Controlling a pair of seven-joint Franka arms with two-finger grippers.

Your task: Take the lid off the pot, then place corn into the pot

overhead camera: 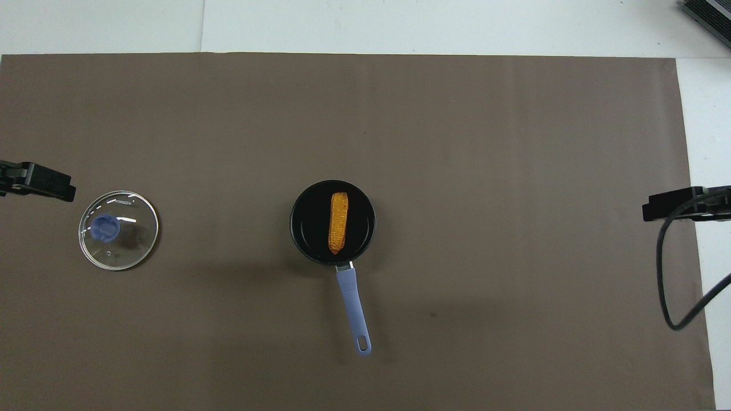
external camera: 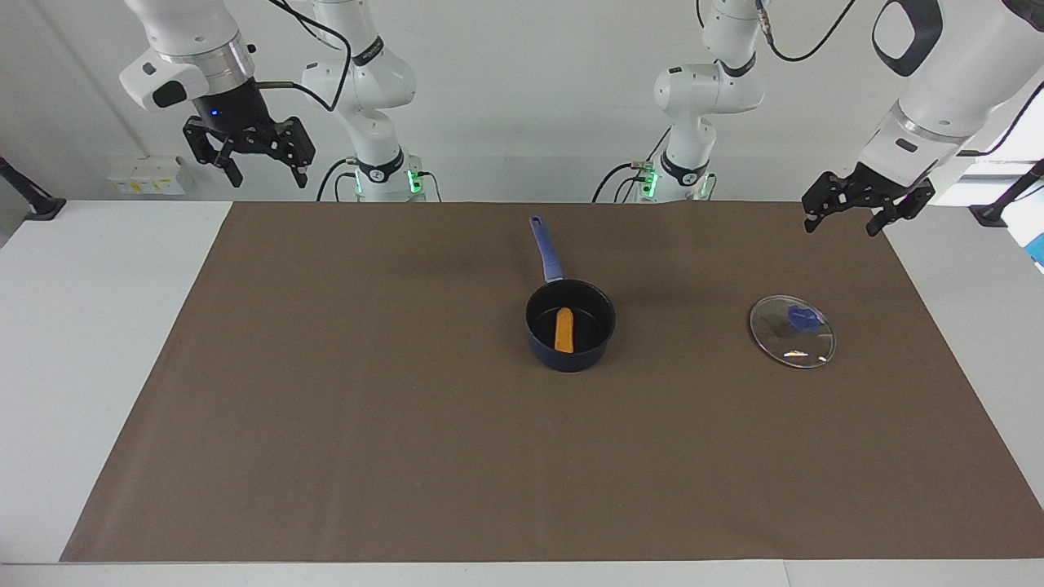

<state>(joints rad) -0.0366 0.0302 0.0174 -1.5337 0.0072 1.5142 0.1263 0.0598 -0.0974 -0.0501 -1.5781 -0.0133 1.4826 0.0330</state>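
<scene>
The navy pot [external camera: 571, 350] [overhead camera: 302, 240] stands mid-table on the brown mat, its blue handle [external camera: 545, 249] [overhead camera: 353, 308] pointing toward the robots. The orange-yellow corn [external camera: 564, 329] [overhead camera: 338, 222] lies inside the pot. The glass lid [external camera: 793, 332] [overhead camera: 119, 230] with its blue knob lies flat on the mat toward the left arm's end. My left gripper [external camera: 844, 220] [overhead camera: 37, 181] is open and empty, raised over the mat's edge at the left arm's end. My right gripper [external camera: 265, 171] [overhead camera: 674, 204] is open and empty, raised high over the right arm's end.
The brown mat [external camera: 326, 408] [overhead camera: 514, 142] covers most of the white table. A black cable [overhead camera: 668, 285] hangs from the right arm. A dark device [overhead camera: 708, 14] sits at the table's corner farthest from the robots, at the right arm's end.
</scene>
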